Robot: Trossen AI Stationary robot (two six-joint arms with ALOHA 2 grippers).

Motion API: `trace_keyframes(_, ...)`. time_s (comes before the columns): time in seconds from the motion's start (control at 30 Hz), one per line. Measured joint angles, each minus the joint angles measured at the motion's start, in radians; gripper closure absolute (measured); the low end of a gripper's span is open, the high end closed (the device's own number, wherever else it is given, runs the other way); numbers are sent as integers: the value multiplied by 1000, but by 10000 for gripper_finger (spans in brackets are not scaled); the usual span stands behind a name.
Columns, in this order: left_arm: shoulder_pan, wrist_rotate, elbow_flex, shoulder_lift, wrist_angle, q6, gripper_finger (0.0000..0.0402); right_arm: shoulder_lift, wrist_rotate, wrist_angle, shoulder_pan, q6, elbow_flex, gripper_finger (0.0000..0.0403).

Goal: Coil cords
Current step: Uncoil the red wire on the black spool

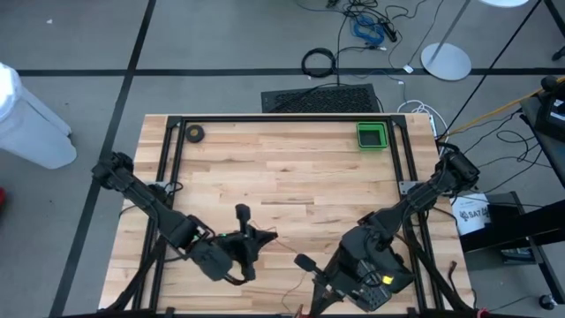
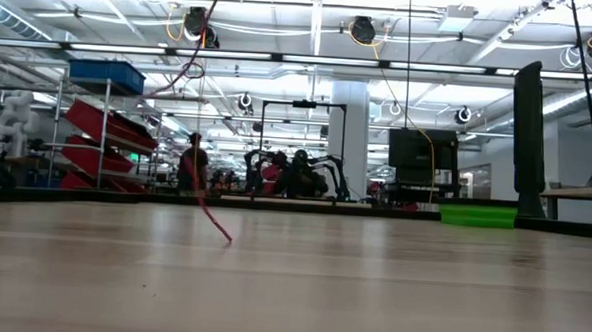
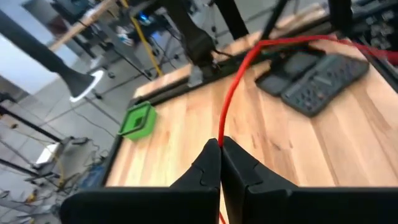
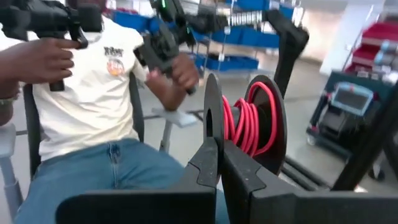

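Pincers first: both of mine sit at the near edge of the counter, far from the green tray in the far right corner. My left pincer has its fingers pressed together on the red cord, pinching it right at the tips; from there the cord arcs up and away over the wood toward the right arm's side. My right pincer is pressed together too, and I cannot make out anything caught between its fingers. Its wrist view looks off the counter at a dark spool wound with red cord, with a seated person behind it gripping control handles.

In the low view a length of red cord hangs down and its end touches the counter, left of the tray.

I judge the coiling is at an early stage: cord drawn out, no finished loop lying on the counter. Next, I would guide the pinched length round into a loop without letting it slip.

Writing: a small logo on the person's shirt, unreadable; a label on the white container beside the counter, only partly legible.
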Motion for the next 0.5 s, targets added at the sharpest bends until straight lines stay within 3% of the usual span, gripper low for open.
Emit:
trace_keyframes(0.17,-1,18,0,7,-44,0,393,-36,41,12,24,-32,0,403)
trace_keyframes(0.5,-95,-24,0,5,-53,73,310,-190,503,-78,104,-119,1,403)
